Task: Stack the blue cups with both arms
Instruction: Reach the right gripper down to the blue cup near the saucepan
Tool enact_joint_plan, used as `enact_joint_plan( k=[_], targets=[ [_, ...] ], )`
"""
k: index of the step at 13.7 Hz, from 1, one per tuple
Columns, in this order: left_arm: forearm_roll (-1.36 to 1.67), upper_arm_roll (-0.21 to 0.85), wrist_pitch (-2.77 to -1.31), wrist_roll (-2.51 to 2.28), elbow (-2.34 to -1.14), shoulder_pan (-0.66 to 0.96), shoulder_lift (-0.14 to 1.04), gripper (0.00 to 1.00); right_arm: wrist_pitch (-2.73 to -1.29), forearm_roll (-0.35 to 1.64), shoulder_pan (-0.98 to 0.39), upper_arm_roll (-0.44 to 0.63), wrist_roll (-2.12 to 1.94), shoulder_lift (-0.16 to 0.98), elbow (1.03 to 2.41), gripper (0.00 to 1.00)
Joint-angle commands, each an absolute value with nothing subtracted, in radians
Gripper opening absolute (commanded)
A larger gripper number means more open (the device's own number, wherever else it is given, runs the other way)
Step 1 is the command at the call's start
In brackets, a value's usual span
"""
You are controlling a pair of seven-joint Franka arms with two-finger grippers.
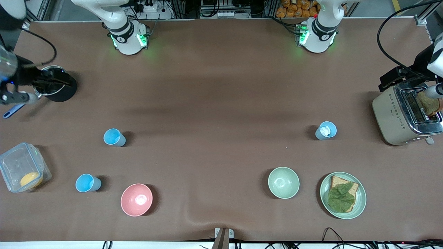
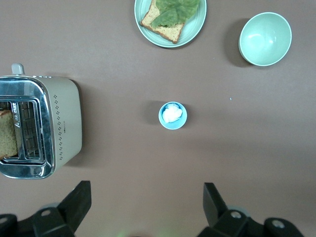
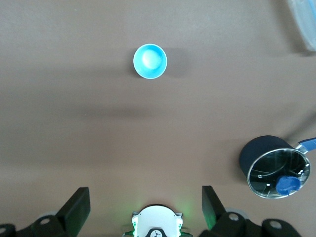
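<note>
Three blue cups upright on the table [image 1: 221,86], none stacked. Sky-blue cup [image 1: 114,137] sits left of centre in the front view; second sky-blue cup [image 1: 88,183] lower left, beside the pink bowl [image 1: 136,200]. Paler cup with white inside [image 1: 325,130] mid-right, above the green bowl [image 1: 283,182] and the plate of bread and lettuce [image 1: 343,195]. Toaster [image 1: 405,116] at right edge, black pot [image 1: 55,83] upper left, clear container [image 1: 22,172] at lower left.

Left gripper [image 2: 145,207] high over the table, fingers spread, holding nothing. Right gripper [image 3: 144,210] likewise, near the black pot, spread and holding nothing.
</note>
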State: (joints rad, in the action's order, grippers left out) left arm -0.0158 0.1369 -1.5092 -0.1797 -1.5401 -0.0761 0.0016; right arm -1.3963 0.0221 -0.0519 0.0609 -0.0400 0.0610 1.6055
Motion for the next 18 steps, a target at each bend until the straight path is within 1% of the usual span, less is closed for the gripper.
enact_joint_plan(
  k=[1, 6, 12, 18],
  targets=[
    [0.002, 0.132, -1.489, -0.16, -1.525, -0.072, 0.009, 1.0, -1.463, 0.023, -0.089, 0.069, -0.043, 0.161, 1.615, 1.0],
    [0.003, 0.13, -1.491, -0.16, -1.517, -0.077, 0.014, 1.0, -1.701, 0.009, -0.101, 0.069, -0.044, 0.265, 1.741, 1.0],
    [0.002, 0.129, -1.491, -0.172, -1.525, -0.077, 0.017, 1.0, -1.853, 0.006, -0.055, 0.071, -0.044, 0.419, 1.741, 1.0],
    [0.002, 0.13, -1.491, -0.175, -1.525, -0.071, 0.029, 1.0, -1.931, 0.008, -0.051, 0.071, -0.044, 0.491, 1.741, 1.0]
  ],
)
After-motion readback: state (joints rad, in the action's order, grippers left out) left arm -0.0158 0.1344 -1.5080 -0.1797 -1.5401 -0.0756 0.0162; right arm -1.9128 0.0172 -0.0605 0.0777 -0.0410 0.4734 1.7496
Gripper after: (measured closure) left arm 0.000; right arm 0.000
